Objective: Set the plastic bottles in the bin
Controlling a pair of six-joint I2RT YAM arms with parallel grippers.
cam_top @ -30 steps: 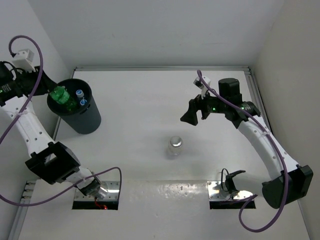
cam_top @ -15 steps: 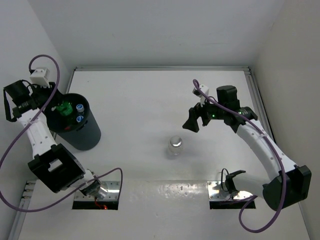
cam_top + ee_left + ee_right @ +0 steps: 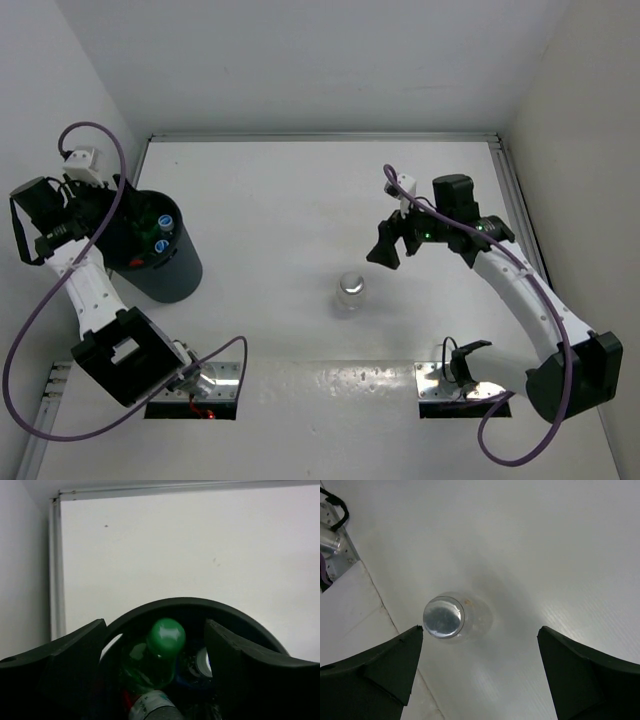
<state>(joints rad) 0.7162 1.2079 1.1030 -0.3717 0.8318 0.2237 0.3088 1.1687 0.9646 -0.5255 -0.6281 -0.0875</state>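
Bottles in bin, one clear bottle out on table

Over the bin (image 3: 235, 625) hangs the left pincer (image 3: 155, 626), its jaws spread wide and holding nothing; below and between them the green bottle (image 3: 159, 652) lies tilted inside the bin, cap uppermost; a blue-capped bottle (image 3: 165, 218) shows beside it from above; the bin stands at the left edge of the table (image 3: 280, 190). The plain clear bottle (image 3: 350, 290) stands upright near the middle of the table, well apart from the bin; the right pincer (image 3: 385, 248) hovers above it, not touching, jaws wide apart and empty; the wrist view looks down on the bottle's top, nearer the left finger.
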